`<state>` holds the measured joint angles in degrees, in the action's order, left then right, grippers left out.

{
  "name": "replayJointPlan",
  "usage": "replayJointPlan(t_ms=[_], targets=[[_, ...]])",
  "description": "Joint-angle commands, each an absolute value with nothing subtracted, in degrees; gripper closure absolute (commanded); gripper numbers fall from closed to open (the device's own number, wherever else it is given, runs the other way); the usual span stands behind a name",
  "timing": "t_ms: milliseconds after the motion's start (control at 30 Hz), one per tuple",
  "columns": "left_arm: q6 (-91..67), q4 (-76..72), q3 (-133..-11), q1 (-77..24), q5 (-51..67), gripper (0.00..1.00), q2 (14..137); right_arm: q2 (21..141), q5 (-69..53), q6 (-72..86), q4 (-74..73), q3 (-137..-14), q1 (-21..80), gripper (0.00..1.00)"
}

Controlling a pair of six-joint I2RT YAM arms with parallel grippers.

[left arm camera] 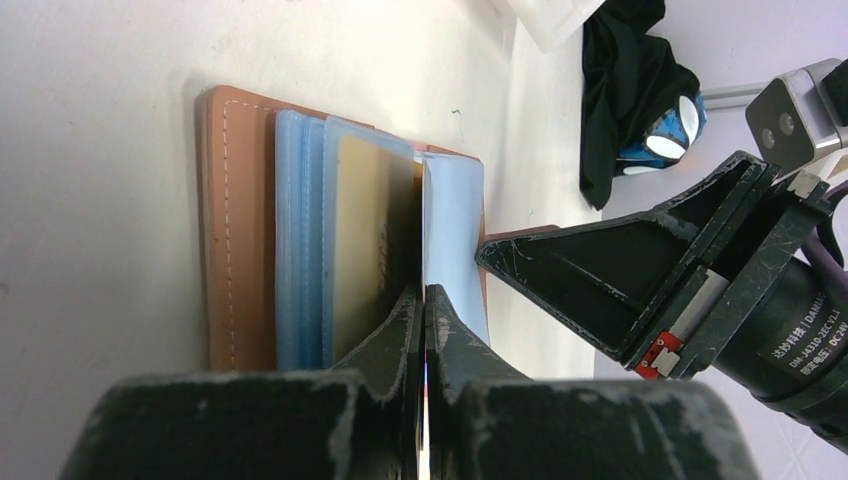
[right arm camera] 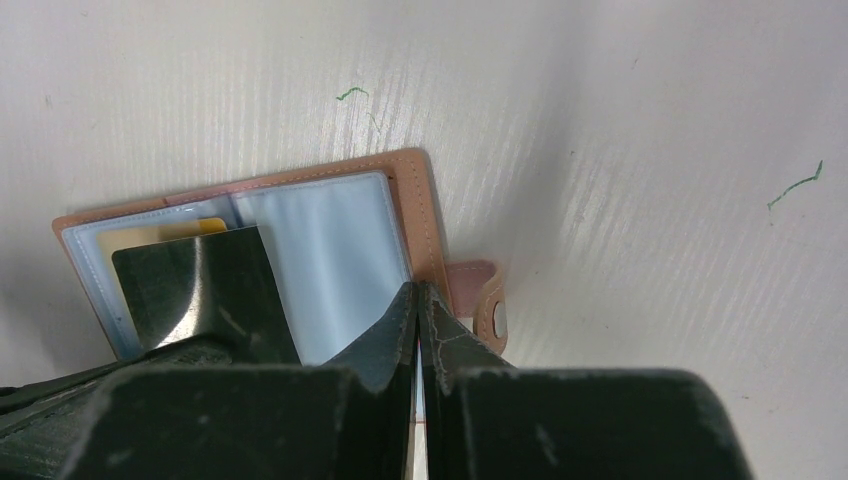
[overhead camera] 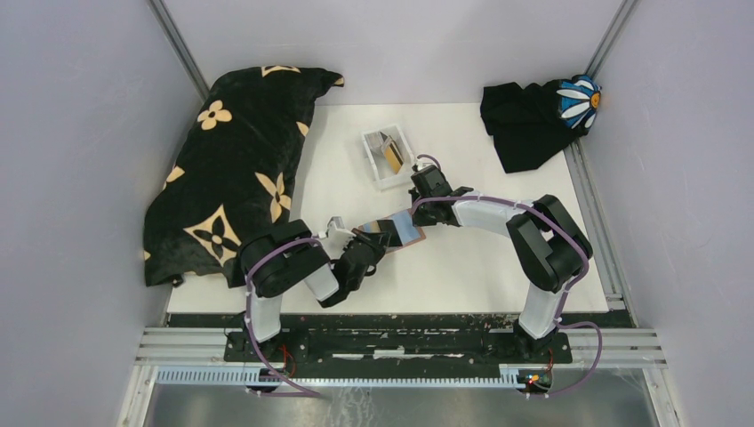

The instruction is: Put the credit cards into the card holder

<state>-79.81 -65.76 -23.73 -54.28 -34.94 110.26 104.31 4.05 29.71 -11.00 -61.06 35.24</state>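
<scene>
Tan-brown leather folding card holder (overhead camera: 397,231) lies open mid-desk, slightly toward the near edge. A gold-yellow plastic card (left arm camera: 365,235) sits in one clear sleeve. Left gripper (left arm camera: 422,297) and right gripper (right arm camera: 417,292) both have fingers pressed together, the left pinching a black card, the right a sleeve leaf. Spare cards (overhead camera: 392,157) stand in a small white plastic tray (overhead camera: 372,160) toward the far edge.

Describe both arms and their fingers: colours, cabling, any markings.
The two match: the left arm and right arm have chunky black joints, white link tubes and a looping purple cable. The fingers are black, wedge-shaped and scuffed grey. The right wrist motor has white lettering reading DM-J4310-2EC, with a red tab nearby.
</scene>
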Motion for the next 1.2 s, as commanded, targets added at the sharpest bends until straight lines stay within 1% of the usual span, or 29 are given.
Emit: replayJointPlan(t_ms=[0, 200, 433, 633, 867, 1000, 1167], targets=[[-76.05, -68.47, -24.25, -54.99, -37.39, 0.97, 111.84, 106.48, 3.78, 30.25, -11.51, -61.00, 36.21, 0.95], [-76.27, -72.31, -23.34, -55.30, -38.95, 0.97, 112.96, 107.04, 4.02, 30.23, -11.88, -60.87, 36.40, 0.95], [-76.54, -82.57, -22.50, -55.87, -40.27, 0.97, 117.10, 107.48, 4.37, 29.93, -12.42, -60.90, 36.56, 0.95], [-77.51, -85.41, -22.02, -55.88, -40.82, 0.97, 119.08, 108.25, 4.84, 29.52, -13.35, -61.11, 36.48, 0.95], [-77.22, -83.42, -22.04, -55.90, -42.23, 0.97, 117.78, 108.33, 4.97, 29.40, -13.87, -61.01, 36.47, 0.95], [-77.80, -79.10, -22.87, -55.95, -42.73, 0.97, 116.93, 108.28, 4.98, 29.36, -13.95, -60.80, 36.52, 0.95], [-77.51, -79.29, -23.47, -55.95, -42.92, 0.97, 117.67, 108.46, 4.68, 29.27, -14.22, -60.83, 36.50, 0.95]])
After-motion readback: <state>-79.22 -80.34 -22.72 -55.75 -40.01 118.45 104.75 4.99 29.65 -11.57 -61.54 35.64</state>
